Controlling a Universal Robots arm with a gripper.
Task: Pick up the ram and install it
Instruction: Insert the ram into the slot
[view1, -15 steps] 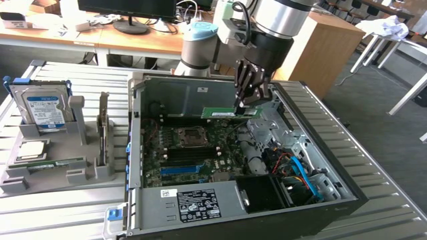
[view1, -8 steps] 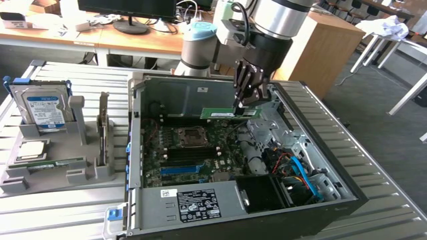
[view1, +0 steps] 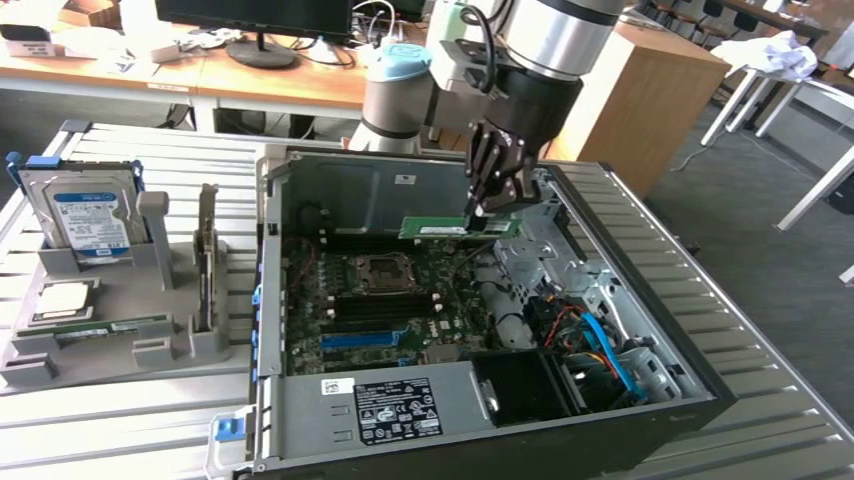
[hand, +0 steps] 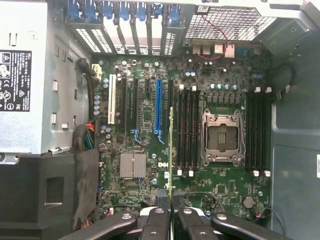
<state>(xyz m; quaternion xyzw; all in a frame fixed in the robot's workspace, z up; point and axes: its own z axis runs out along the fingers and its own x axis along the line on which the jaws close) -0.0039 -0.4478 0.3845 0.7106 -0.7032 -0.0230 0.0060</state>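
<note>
Exterior: claw (view1: 489, 210) clamped on ram (view1: 458, 229), held above board (view1: 400, 305), at 1 o'clock of socket (view1: 387, 268).
Wrist: ram edge-on, just beside slots (hand: 187, 132). Risk: a misaligned descent jams it on the board; the thin grip may slip.

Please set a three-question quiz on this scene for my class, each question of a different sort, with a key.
1. True or false: the black gripper is shut on the long thin green ram stick.
2. Where is that ram stick?
A. lying flat on the metal table
B. held over the green motherboard inside the open dark computer case
C. seated fully in a memory slot
3. Fill in: the silver hard drive stands upright in the grey stand, on the exterior view's ____ of the case.

Key: 1 true; 2 B; 3 left.
</note>
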